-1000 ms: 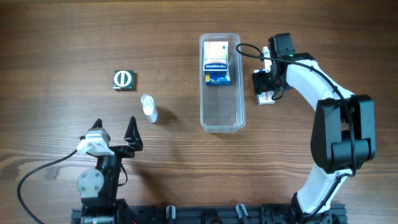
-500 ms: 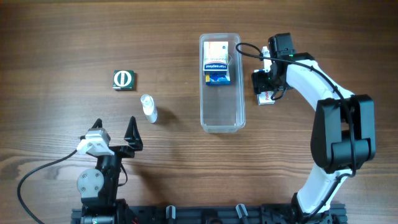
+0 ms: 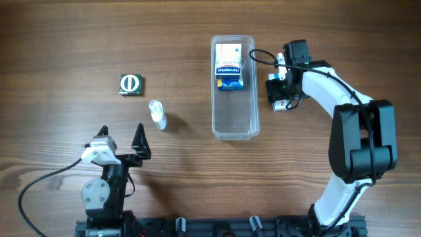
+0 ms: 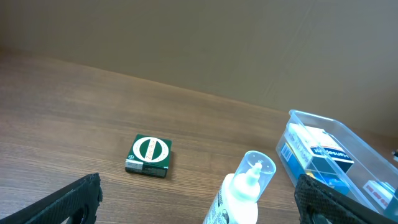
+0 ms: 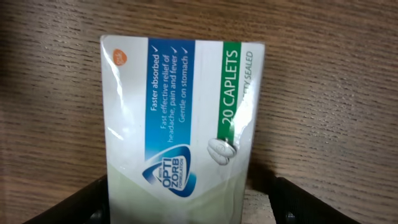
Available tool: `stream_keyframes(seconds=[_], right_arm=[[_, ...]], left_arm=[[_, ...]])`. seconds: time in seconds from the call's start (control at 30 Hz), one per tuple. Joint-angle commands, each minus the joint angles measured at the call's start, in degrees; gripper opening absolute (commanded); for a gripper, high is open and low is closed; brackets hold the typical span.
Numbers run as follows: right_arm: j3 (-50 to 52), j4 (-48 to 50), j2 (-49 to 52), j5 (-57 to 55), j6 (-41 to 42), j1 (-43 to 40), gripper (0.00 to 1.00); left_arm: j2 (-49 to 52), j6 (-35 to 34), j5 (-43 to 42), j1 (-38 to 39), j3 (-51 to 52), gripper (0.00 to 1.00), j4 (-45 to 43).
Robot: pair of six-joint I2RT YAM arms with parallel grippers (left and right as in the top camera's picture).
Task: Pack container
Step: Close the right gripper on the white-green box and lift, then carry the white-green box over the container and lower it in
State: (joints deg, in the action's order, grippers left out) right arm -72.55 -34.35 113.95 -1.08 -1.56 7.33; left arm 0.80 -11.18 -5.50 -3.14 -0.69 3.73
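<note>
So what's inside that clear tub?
A white box and a blue box at the container's far end; the rest looks bare. Anything under them is hidden.

overhead and wrist views. the table (image 3: pixel 66 39) is showing mid-brown wood with darker grain streaks. the container (image 3: pixel 235 122) is appearing clear and colourless, with the wood tone coming through its walls. the cartons (image 3: pixel 229 71) inside it are showing white and blue. the small square box (image 3: pixel 131 84) is showing dark green with a white ring and bar. the bottle (image 3: pixel 157 116) is showing white under a clear cap. the caplet box (image 5: pixel 180 124) is showing white with a blue band, a green band, white lettering and an orange dot. the right arm (image 3: pixel 322 82) is showing white shells with black joints.
</note>
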Motion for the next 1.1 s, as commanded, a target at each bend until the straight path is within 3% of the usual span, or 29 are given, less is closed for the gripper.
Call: stream_keyframes(seconds=[0.0,0.13,0.53,1.07], right_arm=[[0.26,1.07,0.98,1.18,1.01,0.20,0.78],[0.26,1.49,0.98,1.18,1.77,0.20,0.65],[-1.55,-0.44,0.90,1.16,3.21,0.20,0.50],[-13.16,-14.03,-5.77,4.74,6.21,0.28,0.48]], left_arm=[[-0.42,0.92,-0.68,-0.48,0.37,1.00,0.13],[-0.42,0.92,-0.68,-0.48,0.37,1.00,0.13],[-0.42,0.92,-0.68,-0.48,0.37,1.00,0.13],[-0.42,0.92,-0.68,-0.48,0.37,1.00,0.13]])
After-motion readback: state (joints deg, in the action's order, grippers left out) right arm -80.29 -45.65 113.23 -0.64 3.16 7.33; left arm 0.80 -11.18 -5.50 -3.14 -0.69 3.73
